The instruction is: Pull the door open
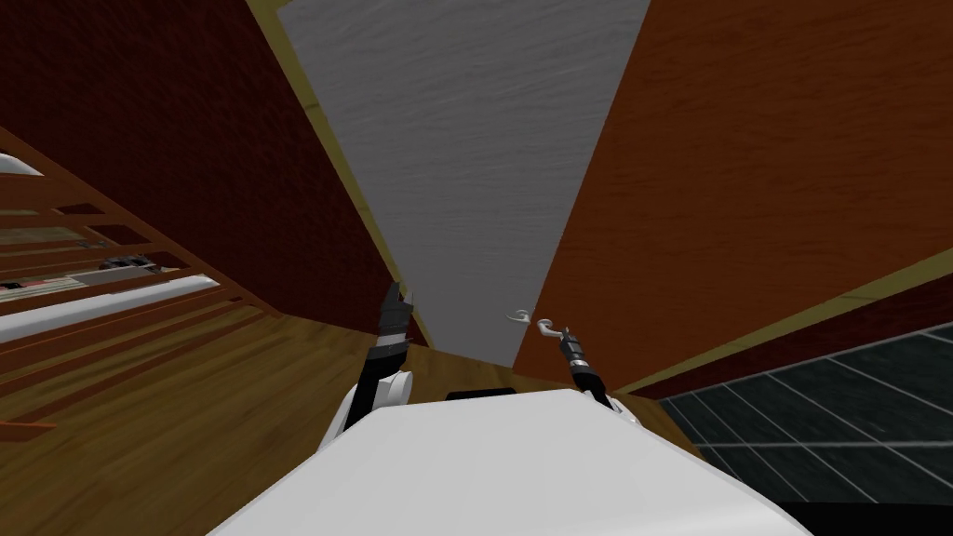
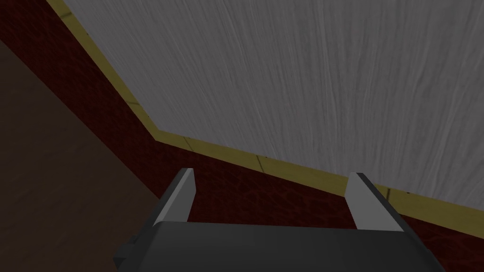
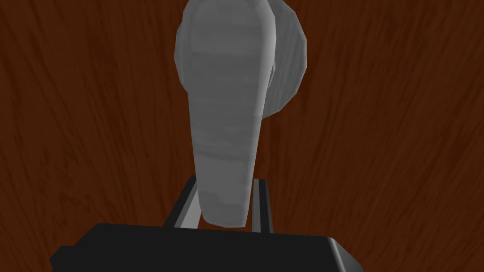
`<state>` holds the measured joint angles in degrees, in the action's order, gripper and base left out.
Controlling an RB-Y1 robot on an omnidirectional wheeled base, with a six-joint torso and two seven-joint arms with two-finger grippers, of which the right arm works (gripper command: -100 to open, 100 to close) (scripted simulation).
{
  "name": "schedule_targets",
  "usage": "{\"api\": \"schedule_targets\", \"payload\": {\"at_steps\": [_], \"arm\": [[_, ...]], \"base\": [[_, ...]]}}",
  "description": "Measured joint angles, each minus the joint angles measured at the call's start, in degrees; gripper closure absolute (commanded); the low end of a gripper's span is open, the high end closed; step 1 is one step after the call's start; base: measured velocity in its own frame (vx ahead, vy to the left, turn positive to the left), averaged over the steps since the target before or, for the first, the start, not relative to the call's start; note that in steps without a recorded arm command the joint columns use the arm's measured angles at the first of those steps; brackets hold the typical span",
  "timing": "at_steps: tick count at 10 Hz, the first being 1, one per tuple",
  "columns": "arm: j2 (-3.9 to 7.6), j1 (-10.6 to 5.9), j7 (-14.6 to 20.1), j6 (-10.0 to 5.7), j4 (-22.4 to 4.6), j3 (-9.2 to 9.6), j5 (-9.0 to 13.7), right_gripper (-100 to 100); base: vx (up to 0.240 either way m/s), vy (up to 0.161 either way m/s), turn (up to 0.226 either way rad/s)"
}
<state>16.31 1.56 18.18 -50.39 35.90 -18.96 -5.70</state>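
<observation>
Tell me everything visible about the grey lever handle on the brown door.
The light grey lever handle is smooth, widest at the pivot, tapering to its free end. Behind the pivot sits a round grey plate on the reddish-brown wood-grain door. The right gripper is shut on its free end, fingers pressing both sides.

L arm fwd, L pincer [image 2: 272,174] spread wide | R arm fwd, R pincer [image 3: 226,182] clamped narrow
</observation>
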Motion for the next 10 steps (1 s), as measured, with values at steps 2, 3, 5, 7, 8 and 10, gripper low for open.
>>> {"api": "schedule_targets", "payload": {"at_steps": [2,3,5,7,8,10], "arm": [[0.92,1.57,1.03,-0.70,0.52,0.09,-0.30,100],[1.56,1.77,1.61,-1.28,-0.18,0.26,-0.59,100],[2.82,2.02,3.39,-2.49,-0.84,1.26,-1.55,100],[3.02,1.78,4.77,-3.86,-1.05,2.58,-2.57,100],[2.74,2.69,5.34,-3.70,0.76,3.28,-3.08,100],[2.61,2.26,5.98,-4.62,0.50,4.15,-3.71,100]], "base": [[-0.203,0.039,0.083],[-0.191,0.020,0.152],[-0.206,-0.040,0.160],[-0.130,-0.080,0.101],[-0.103,-0.064,0.129],[-0.043,-0.031,0.027]]}}
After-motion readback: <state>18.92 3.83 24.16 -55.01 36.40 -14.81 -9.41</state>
